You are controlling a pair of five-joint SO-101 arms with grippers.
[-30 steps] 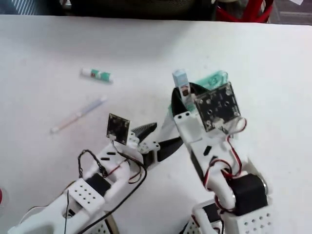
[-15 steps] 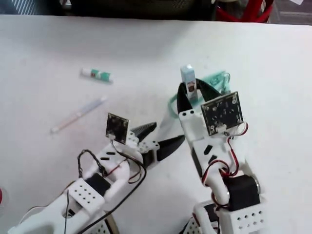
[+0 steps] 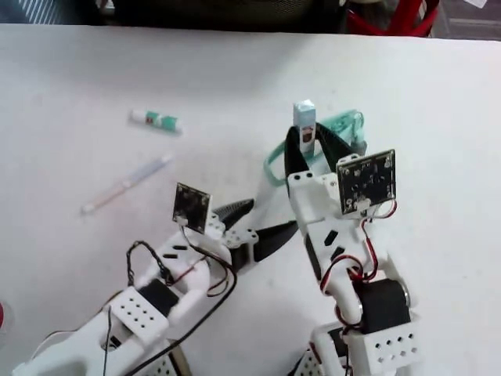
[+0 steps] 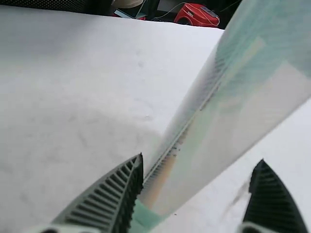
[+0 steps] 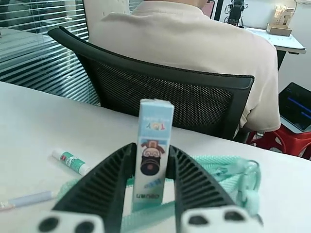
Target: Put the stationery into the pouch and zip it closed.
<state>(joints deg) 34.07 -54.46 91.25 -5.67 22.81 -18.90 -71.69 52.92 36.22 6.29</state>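
A small light-blue eraser box (image 3: 304, 123) (image 5: 153, 150) stands upright, my right gripper (image 3: 306, 146) (image 5: 151, 151) shut on it and holding it just above the teal mesh pouch (image 3: 345, 125) (image 5: 216, 169). My left gripper (image 3: 259, 218) (image 4: 194, 191) is open low over the table; the pouch's near end (image 4: 233, 97) runs between its fingers with a gap on one side. A green-and-white glue stick (image 3: 155, 119) (image 5: 70, 161) and a pale pen (image 3: 125, 186) (image 5: 26, 199) lie on the table to the left.
The white table (image 3: 407, 86) has free room on the left, the far side and the right. A black mesh chair (image 5: 160, 92) with a seated person stands beyond the far edge. Both arm bases crowd the near edge.
My right gripper has carried the eraser box to the right and away, closer to the pouch's mesh body. The left arm has stayed put.
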